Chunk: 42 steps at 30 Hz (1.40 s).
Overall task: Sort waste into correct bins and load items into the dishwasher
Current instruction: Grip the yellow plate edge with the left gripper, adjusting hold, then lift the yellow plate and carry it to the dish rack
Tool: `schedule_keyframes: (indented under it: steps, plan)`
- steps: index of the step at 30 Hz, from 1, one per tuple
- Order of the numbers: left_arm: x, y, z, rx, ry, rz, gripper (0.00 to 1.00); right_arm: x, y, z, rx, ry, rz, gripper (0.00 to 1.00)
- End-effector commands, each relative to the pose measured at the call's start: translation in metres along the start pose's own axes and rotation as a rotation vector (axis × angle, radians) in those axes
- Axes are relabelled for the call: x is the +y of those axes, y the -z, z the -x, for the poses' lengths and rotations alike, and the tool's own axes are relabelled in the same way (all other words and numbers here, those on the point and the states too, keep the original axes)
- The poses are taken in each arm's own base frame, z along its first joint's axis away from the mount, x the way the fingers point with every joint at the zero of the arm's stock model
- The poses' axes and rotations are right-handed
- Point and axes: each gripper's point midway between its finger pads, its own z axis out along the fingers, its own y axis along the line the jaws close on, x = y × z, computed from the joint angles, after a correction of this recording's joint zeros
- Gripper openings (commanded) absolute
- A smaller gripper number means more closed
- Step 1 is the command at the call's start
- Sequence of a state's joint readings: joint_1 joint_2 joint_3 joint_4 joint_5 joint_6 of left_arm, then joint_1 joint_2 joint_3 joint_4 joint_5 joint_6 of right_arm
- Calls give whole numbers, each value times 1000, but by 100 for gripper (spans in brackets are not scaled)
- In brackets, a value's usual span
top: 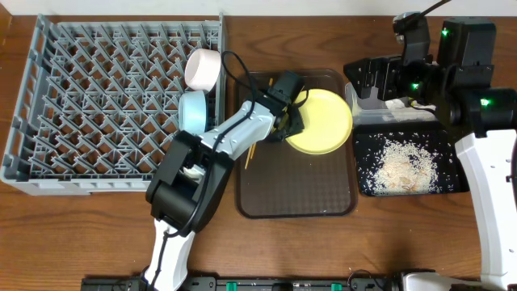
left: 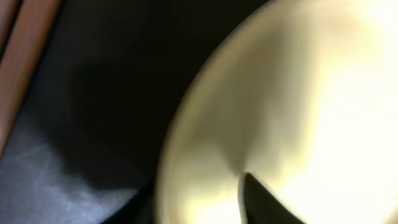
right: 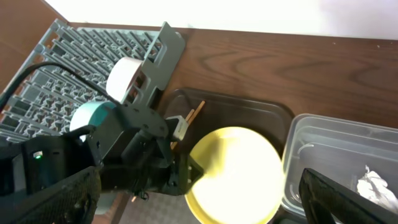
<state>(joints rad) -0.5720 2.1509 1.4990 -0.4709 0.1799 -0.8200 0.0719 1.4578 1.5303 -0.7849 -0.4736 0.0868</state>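
Note:
The yellow plate [top: 323,123] lies on the brown serving tray [top: 295,194]. My left gripper [top: 292,118] is closing on the plate's left rim; in the left wrist view one dark finger [left: 264,202] lies over the blurred plate [left: 280,112]. The right wrist view shows the same gripper at the plate [right: 239,171]. My right gripper [top: 367,77] hangs open over the clear tub [top: 363,113], holding nothing. A white bowl [top: 202,67] and a light blue bowl [top: 192,109] stand in the grey dish rack [top: 97,105]. Chopsticks [top: 250,153] lie mostly under my left arm.
The black tray [top: 452,182] holds scattered rice scraps [top: 400,162], just in front of the clear tub. A crumpled white tissue [right: 373,183] lies in the tub [right: 311,143]. The rack's right wall stands close beside the serving tray.

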Motion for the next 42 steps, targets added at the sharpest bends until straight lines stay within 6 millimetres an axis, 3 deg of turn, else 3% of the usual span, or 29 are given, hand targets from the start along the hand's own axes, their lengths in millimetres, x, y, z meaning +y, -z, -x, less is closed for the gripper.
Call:
schedule_keyframes:
  steps: [1, 11, 20, 27, 31, 37, 42]
  plan:
    - [42, -39, -25, 104, 54, 111, 8, -1, 2, 4, -11, 0, -2, 99]
    - [42, -22, -12, 80, 77, 96, 7, -1, 2, 4, -11, 0, -2, 99]
    - [28, 28, 23, -15, 30, 8, 8, -1, 2, 4, -11, 0, -2, 99]
    - [9, 96, 52, -147, -99, -91, 7, -1, 2, 4, -11, 0, -2, 99]
    - [3, 155, 73, -295, -206, -124, 7, -1, 2, 4, -11, 0, -2, 99]
    - [8, 225, 93, -507, -258, -84, 7, -1, 2, 4, -11, 0, -2, 99]
    - [33, 274, 116, -714, -243, 81, 7, -1, 2, 4, -11, 0, -2, 99]
